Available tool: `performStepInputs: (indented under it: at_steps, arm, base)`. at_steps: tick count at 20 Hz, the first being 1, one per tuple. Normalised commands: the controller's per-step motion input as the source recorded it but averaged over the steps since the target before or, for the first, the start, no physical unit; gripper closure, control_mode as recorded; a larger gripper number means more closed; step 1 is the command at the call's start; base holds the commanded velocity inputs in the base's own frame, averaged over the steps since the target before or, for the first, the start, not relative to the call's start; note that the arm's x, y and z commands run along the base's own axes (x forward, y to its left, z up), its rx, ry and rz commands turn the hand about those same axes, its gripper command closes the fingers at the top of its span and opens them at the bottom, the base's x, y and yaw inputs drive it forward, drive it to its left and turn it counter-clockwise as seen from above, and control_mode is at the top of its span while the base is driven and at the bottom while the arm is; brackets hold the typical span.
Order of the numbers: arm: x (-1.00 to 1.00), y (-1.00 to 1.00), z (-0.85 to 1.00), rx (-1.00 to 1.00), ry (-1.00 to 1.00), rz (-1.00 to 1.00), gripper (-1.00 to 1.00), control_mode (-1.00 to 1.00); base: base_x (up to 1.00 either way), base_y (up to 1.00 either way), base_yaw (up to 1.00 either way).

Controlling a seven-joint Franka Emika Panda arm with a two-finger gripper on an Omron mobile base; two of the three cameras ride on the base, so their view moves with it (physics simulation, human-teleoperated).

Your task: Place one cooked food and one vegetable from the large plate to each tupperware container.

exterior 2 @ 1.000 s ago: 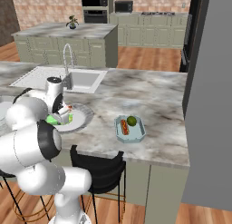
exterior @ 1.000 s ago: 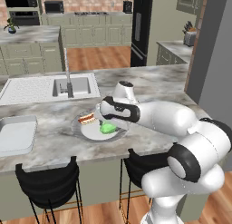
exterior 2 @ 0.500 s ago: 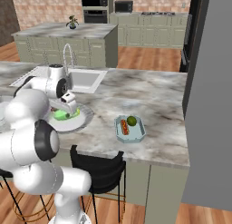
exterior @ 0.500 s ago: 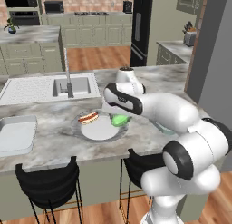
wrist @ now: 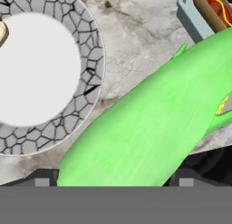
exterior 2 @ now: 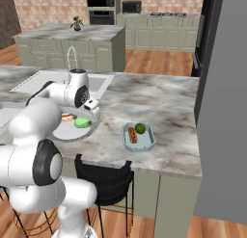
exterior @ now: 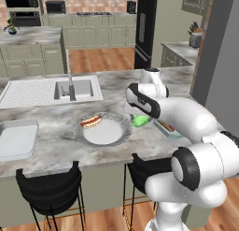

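**Over the marble surface: long green vegetable in transit**

Between plate and teal tub, we record the gripper [exterior 2: 86, 117] carrying the long green vegetable [exterior 2: 83, 122]. In the hand view the vegetable [wrist: 149, 128] lies slantwise across the frame, lodged between the two dark fingertips; the jaws stand wide and appear clamped on its thick body.

Items held on file:
- Large plate [exterior: 116, 138], round, pale, crackle-patterned rim. One hot dog [exterior: 91, 121] rests at its 10 o'clock edge in the left base view. The rest of the plate is bare.
- Small teal tub [exterior 2: 125, 138], on the surface [exterior 2: 164, 104] at 3 o'clock from the plate in the right base view, well apart from it. It holds a hot dog [exterior 2: 131, 135] and the dark green round vegetable [exterior 2: 140, 128].
- Larger pale tub [exterior: 14, 141], at the far 9 o'clock side of the left base view. We see nothing in it.

Step in hand, by our reckoning: the teal tub has its pair already, so this vegetable belongs to the pale tub. Yet the gripper hangs at the plate's 3 o'clock rim, on the teal side.

Next move calls for a long carry across the plate toward 9 o'clock, a descent over the pale tub, then release. The hot dog follows after.
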Motion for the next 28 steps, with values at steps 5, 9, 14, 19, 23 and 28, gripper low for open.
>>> performStepInputs:
  at_steps: [5, 9, 14, 19, 23, 28]
  arm:
    - [-0.02, 0.11, 0.04, 0.00, -0.08, 0.00, 1.00, 1.00]
    - [0.00, 0.00, 0.00, 0.00, 0.00, 0.00, 1.00, 1.00]
    - [0.00, 0.00, 0.00, 0.00, 0.00, 0.00, 1.00, 1.00]
    - [0.00, 0.00, 0.00, 0.00, 0.00, 0.00, 1.00, 1.00]
    - [0.00, 0.00, 0.00, 0.00, 0.00, 0.00, 1.00, 1.00]
    - [0.00, 0.00, 0.00, 0.00, 0.00, 0.00, 1.00, 1.00]
  base:
    - [-0.28, 0.52, 0.01]
    - [-0.41, 1.00, 0.04]
    - [-0.17, 1.00, 0.04]
    - [0.07, 1.00, 0.12]
    - [0.25, 0.91, 0.10]
    - [0.75, 0.16, 0.02]
